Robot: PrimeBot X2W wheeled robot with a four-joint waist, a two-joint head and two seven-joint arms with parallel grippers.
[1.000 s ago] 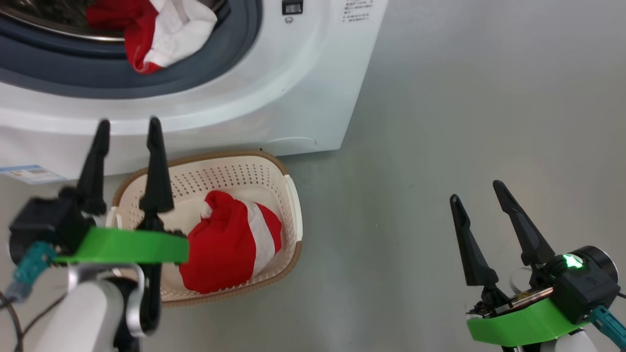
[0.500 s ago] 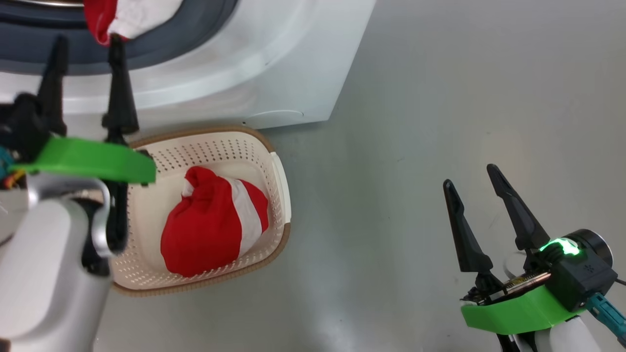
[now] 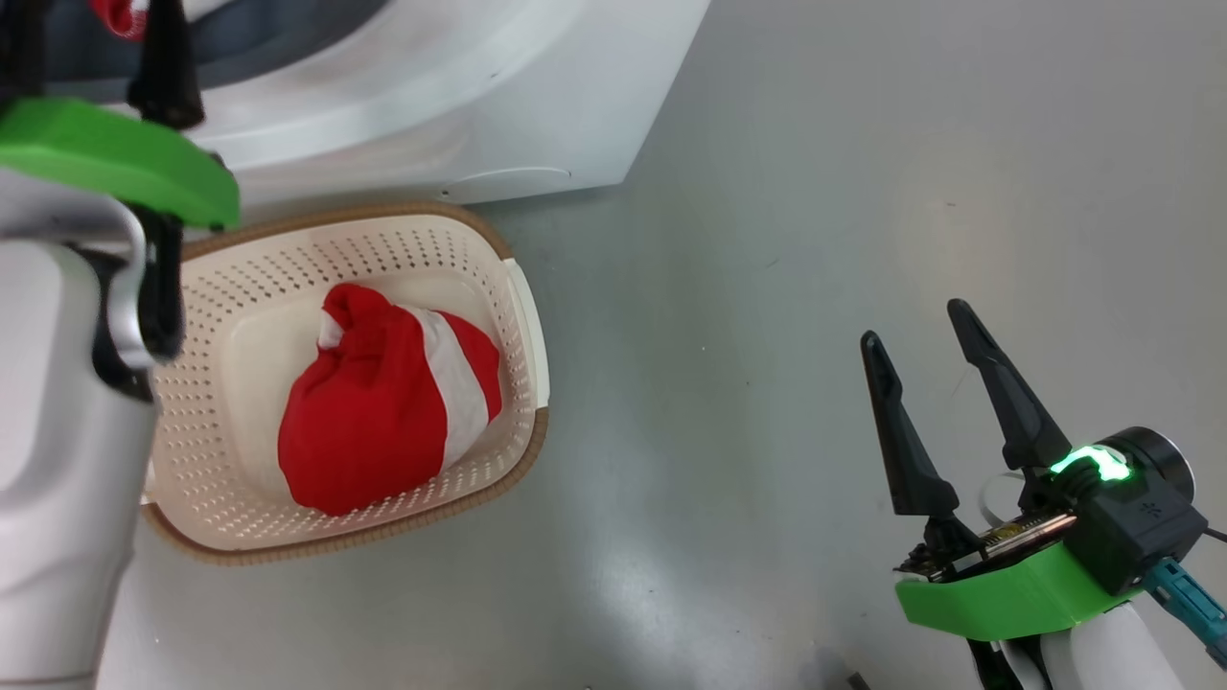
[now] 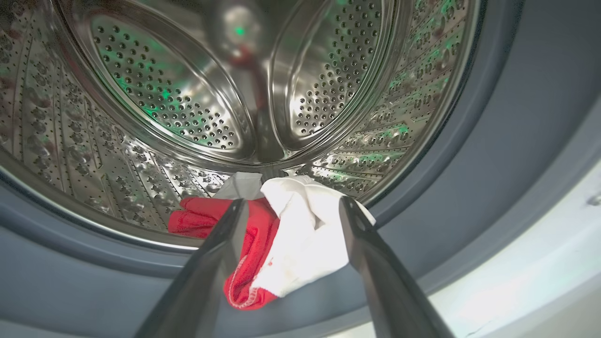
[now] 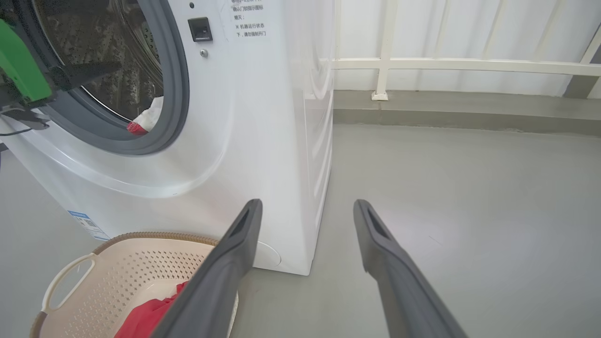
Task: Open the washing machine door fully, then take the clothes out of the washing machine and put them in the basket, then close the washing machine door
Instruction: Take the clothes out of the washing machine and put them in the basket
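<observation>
washing machine (image 5: 263, 141): white, front-loading, mouth uncovered, steel drum (image 4: 155, 94) shiny | red-and-white garment (image 4: 281, 239): draped over the drum lip onto the grey gasket (image 4: 493, 141) | basket (image 3: 522, 297): cream, perforated, brown rim, on the floor (image 3: 767, 192) just before the machine | bundled garment (image 3: 383, 412): red with white stripes, lying in the basket

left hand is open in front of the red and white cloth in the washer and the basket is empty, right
No, the basket is not empty: the head view shows a red and white garment lying in it. The left hand is open before the cloth.
</observation>
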